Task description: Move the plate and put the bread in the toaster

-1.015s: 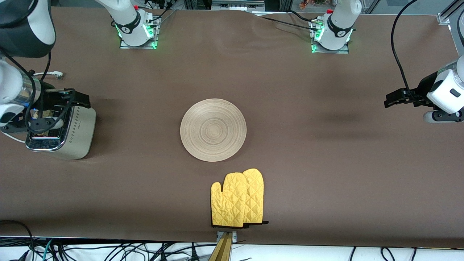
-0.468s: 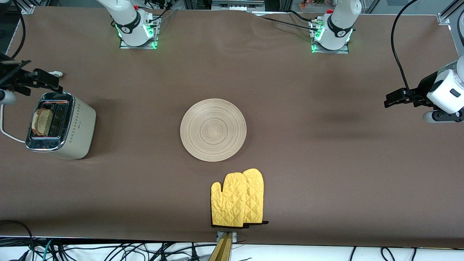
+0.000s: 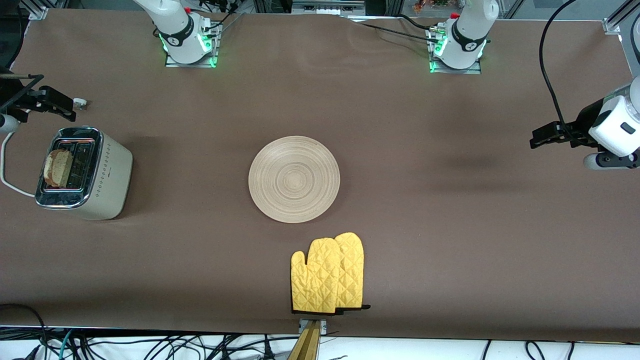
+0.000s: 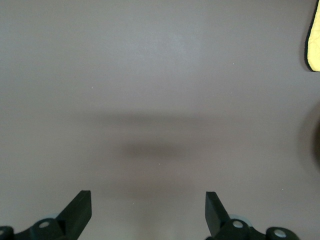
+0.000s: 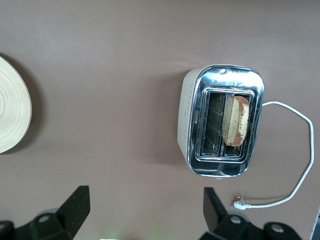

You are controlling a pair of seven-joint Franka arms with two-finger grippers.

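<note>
The toaster (image 3: pixel 82 175) has a mirror-bright chrome top and a smooth, satin cream side with a small dotted pattern; its cord (image 5: pixel 295 150) looks like white plastic. The bread (image 5: pixel 236 120) is coarse and speckled, darker at the crust. The plate (image 3: pixel 294 179) is matt, ring-grooved wood. The mitts (image 3: pixel 327 274) are quilted yellow cloth. The table (image 3: pixel 450 225) is matt brown.

Yellow quilted oven mitts (image 3: pixel 328 273) lie on the brown table (image 3: pixel 450 225), near its front edge.
</note>
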